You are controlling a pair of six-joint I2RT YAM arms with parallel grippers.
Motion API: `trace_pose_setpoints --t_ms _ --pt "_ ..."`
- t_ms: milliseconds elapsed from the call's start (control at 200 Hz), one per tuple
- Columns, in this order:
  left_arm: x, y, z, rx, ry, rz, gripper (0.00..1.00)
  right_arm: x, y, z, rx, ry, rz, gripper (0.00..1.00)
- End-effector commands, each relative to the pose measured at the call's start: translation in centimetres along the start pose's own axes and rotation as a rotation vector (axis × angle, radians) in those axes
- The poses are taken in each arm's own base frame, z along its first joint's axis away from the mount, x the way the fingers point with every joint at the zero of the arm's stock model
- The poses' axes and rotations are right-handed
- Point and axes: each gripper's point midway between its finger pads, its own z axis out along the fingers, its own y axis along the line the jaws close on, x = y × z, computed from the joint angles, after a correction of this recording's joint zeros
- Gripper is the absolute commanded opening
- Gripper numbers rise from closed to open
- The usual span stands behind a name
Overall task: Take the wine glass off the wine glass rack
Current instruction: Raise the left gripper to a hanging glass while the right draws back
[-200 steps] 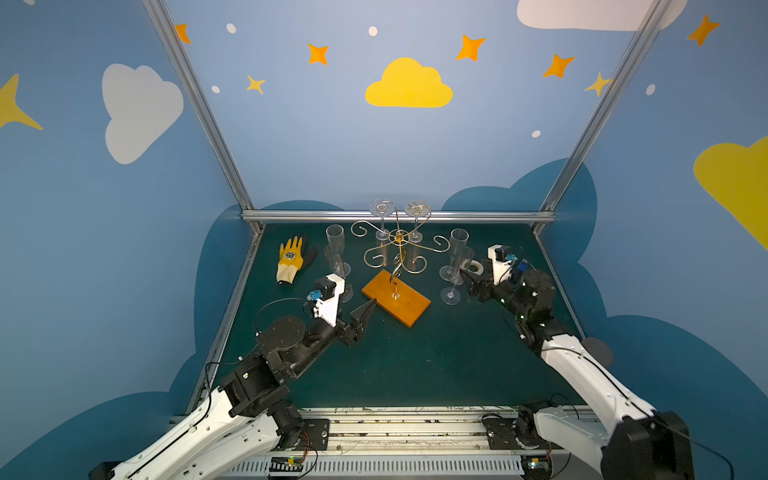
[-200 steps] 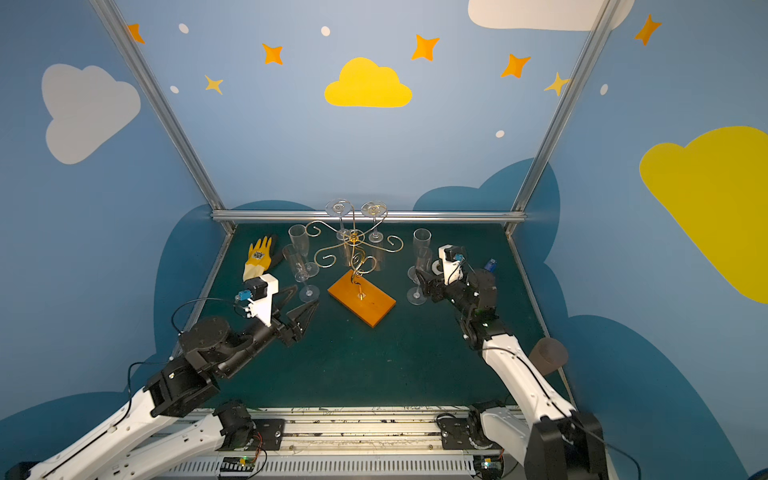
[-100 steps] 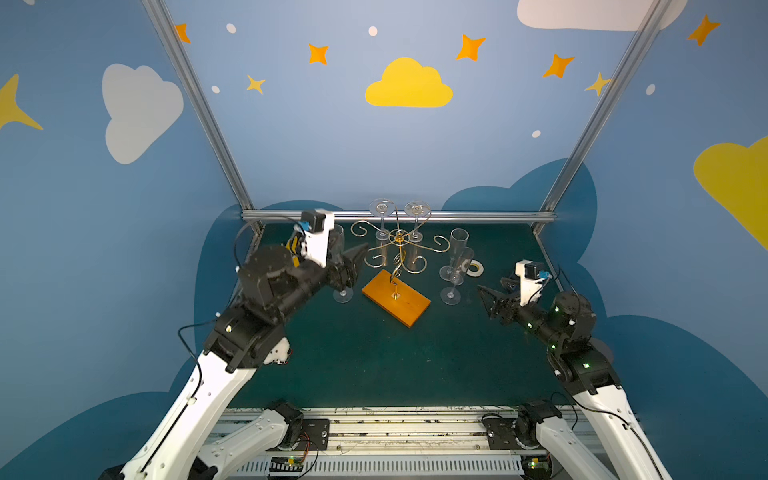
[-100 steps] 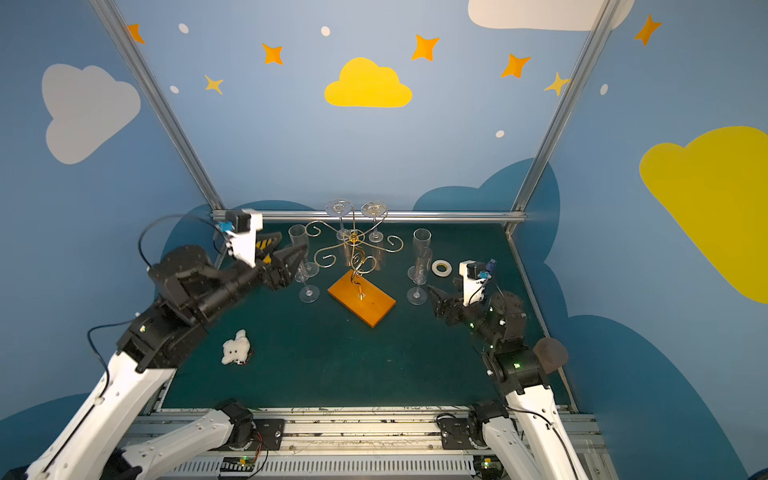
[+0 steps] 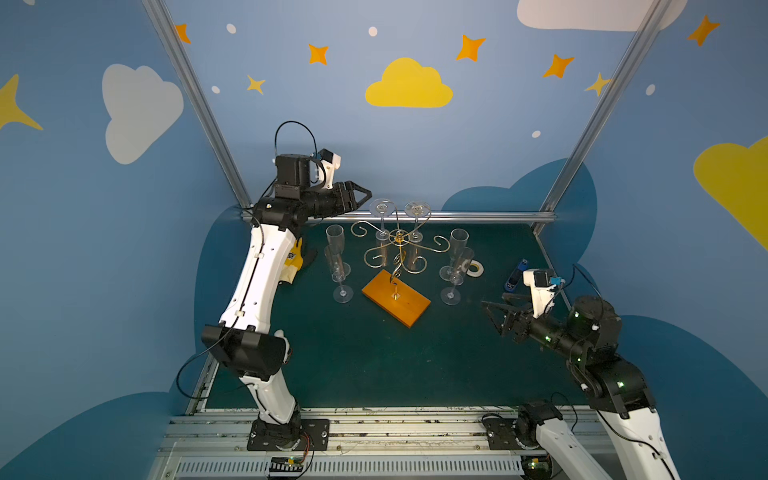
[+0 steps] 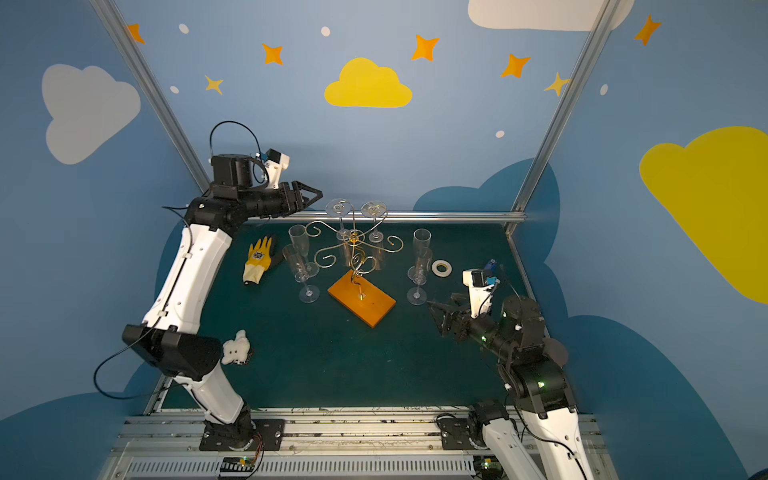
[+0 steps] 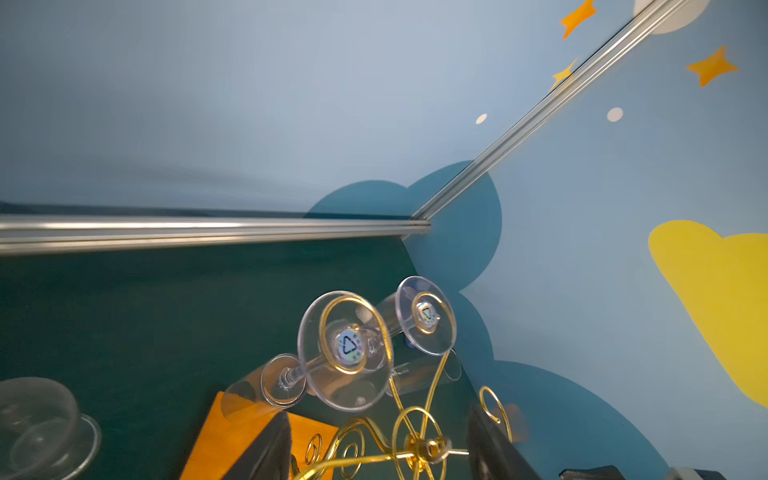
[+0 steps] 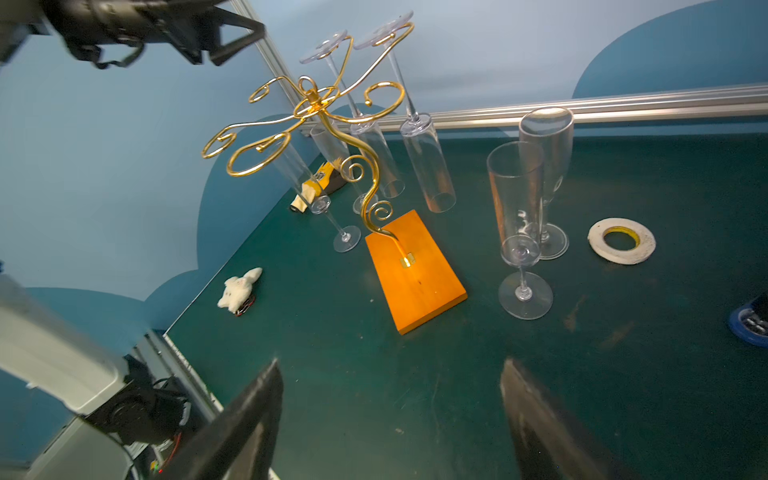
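Clock centred on rack hub, 12 = back wall. The thin gold wire wine glass rack w/ flat orange wooden base (image 5: 397, 302) stands mid-way on the dark green mat (image 5: 374, 357).

Two clear plastic flute-shaped wine glasses hang on it bowl-down: near hanging glass (image 5: 382, 207) at approx 11 o'clock, far hanging glass (image 5: 417, 208) at 1. Each stem passes through a spiral & the flat foot sits on top of the wire, so weight alone keeps them there. They prob need sliding out via the curl's opening, not a straight pull down. The other four spirals are empty.

The left gripper (image 5: 362, 194) is up at foot height, 10 o'clock, just beside the near glass's foot; I see no contact. Its jaws are spread & hold nothing. It is that high prob b/c the grab spot is the stem right under the foot.

The right gripper (image 5: 496, 306) is low at 4 o'clock, well apart from the rack, jaws wide & empty. It looks parked out of the way.

Upright flutes stand clear of the rack, left pair (image 5: 335, 249) at 9 & right pair (image 5: 459, 249) at 3, prob already taken off. The white tape roll (image 5: 473, 269) & yellow work glove (image 6: 258, 259) are not part of the job.
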Motion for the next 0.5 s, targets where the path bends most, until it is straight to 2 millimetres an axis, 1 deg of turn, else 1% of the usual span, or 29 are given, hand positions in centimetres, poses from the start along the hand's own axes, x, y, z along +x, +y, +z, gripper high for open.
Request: trace_pose_setpoints --t_ms 0,90,205,390,496 --pt "0.7 -0.8 0.8 0.079 0.067 -0.086 0.63 1.2 1.2 -0.8 -0.038 0.072 0.025 0.81" --pt "0.9 0.6 2.4 0.077 0.097 -0.114 0.63 1.1 1.3 -1.1 -0.041 0.066 0.022 0.81" --pt "1.0 1.7 3.7 0.073 0.115 -0.124 0.62 1.6 1.5 -1.2 -0.054 0.085 -0.004 0.81" --pt "1.0 2.0 4.4 0.100 0.129 -0.126 0.61 2.3 0.9 -1.1 -0.021 0.111 -0.002 0.81" --pt "1.0 2.1 4.7 0.110 0.132 -0.130 0.57 2.4 0.7 -1.1 -0.014 0.109 -0.005 0.81"
